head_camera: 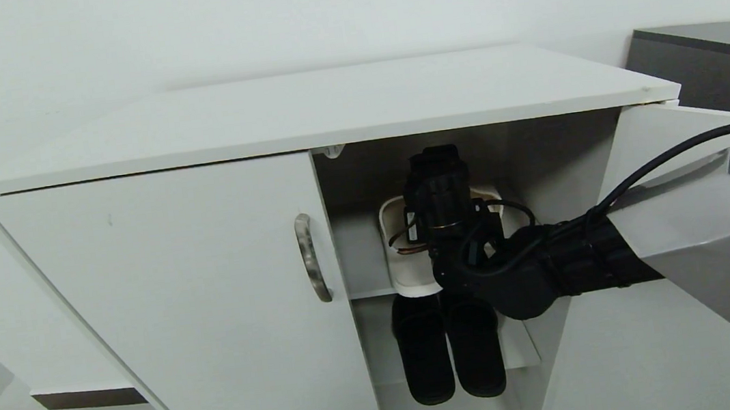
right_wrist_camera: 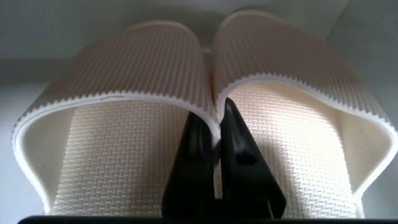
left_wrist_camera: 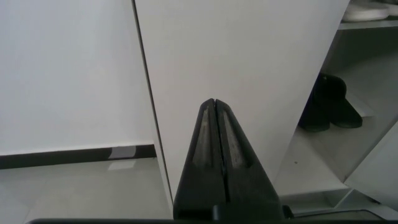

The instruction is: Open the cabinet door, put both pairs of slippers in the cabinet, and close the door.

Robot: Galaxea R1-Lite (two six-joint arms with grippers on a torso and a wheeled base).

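right tool (right_wrist_camera: 217, 116) pinching white slippers (right_wrist_camera: 124, 143) | left tool (left_wrist_camera: 214, 109) closed, empty | black slippers (head_camera: 423, 356) below

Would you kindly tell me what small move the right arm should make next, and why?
Probably open the jaws of the right gripper. They pinch the inner strap edges of the white slippers, and the pair appears to lie on the upper shelf, above the black slippers on the lower shelf, so releasing seems due.
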